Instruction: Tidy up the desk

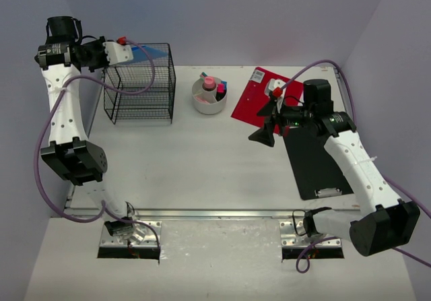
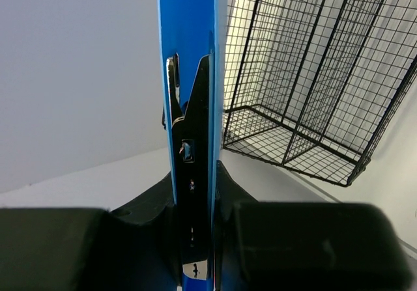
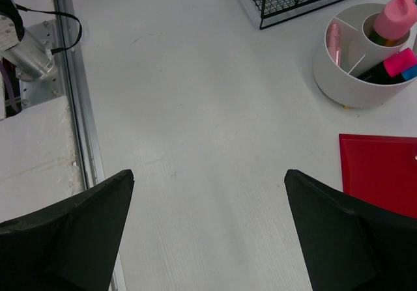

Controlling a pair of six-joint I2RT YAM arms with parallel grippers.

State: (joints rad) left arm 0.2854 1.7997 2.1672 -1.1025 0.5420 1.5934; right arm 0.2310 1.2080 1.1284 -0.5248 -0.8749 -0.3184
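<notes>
Looks like the filing step. Gripping a blue clipboard (image 2: 189,43) on edge in closed left jaws, beside the wire rack's (image 1: 138,85) top left corner. Hovering with right jaws spread wide, empty, over the table (image 1: 202,159) carrying the rack, well to its right. Next, probably: lower clipboard into rack, clear of wires.
</notes>
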